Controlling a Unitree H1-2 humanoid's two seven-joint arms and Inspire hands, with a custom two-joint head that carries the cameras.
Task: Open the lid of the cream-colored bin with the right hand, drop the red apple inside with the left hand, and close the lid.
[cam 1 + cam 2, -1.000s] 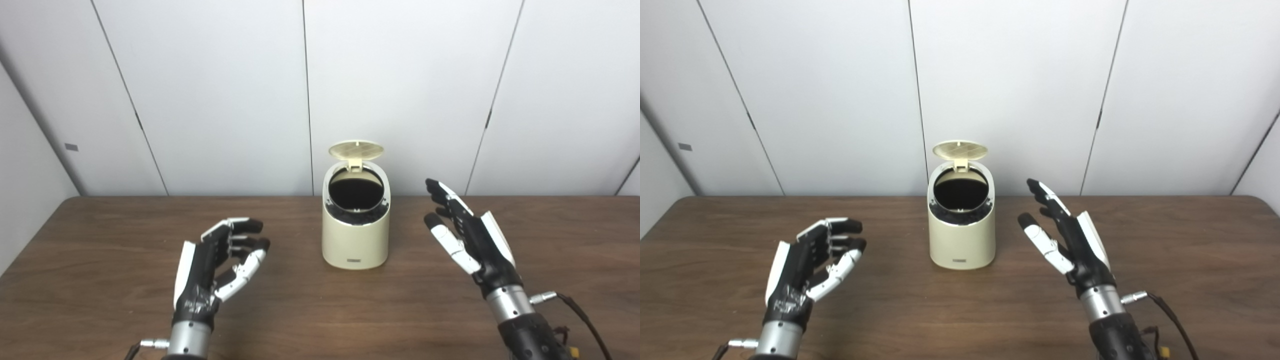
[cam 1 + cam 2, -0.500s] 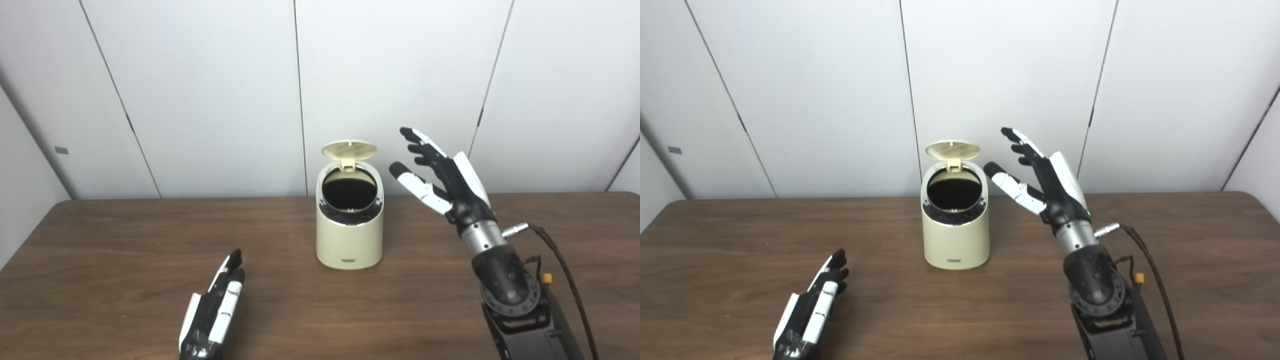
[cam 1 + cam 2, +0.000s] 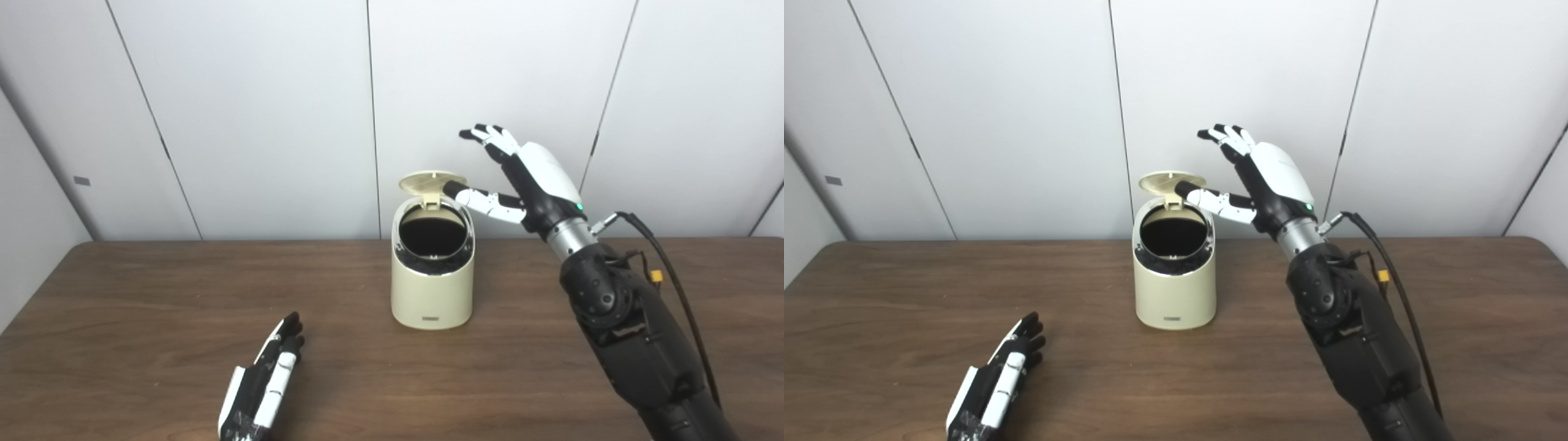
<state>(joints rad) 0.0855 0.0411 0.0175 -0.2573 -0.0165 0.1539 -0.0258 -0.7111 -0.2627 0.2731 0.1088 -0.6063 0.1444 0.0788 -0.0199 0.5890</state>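
Observation:
The cream-colored bin (image 3: 432, 288) stands upright on the middle of the brown table (image 3: 153, 318), its round lid (image 3: 432, 182) tipped up at the back and its dark inside exposed. My right hand (image 3: 520, 177) is raised beside the lid on its right, open with fingers spread; its thumb tip reaches the lid's right edge. My left hand (image 3: 263, 383) is held edge-on above the table's front left, fingers straight and together, holding nothing. No red apple shows in either view; the bin's interior is dark.
White wall panels (image 3: 257, 110) rise right behind the table's far edge. A black cable (image 3: 667, 269) runs along the right forearm.
The right hand rose and moved left from beside the bin up to the raised lid. The left hand dropped from a curled pose to being held straight above the table at the front left.

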